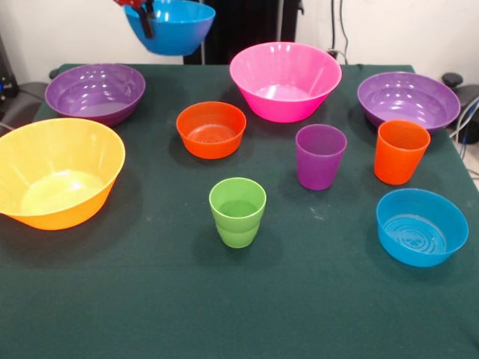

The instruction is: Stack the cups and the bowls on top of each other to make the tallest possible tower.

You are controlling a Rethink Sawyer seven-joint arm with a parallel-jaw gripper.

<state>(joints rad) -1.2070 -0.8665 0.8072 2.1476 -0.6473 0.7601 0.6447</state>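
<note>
gripper (pixel 147 19): clamps blue bowl (pixel 174 26) rim, held high
target: likely green cup (pixel 237 212), upright, alone
risk: one-sided rim pinch, bowl may tilt, slip, or topple the cup

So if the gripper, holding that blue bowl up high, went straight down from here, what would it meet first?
Probably bare green tablecloth between the purple bowl and small orange bowl; depth is unclear with the gripper this high.
</note>
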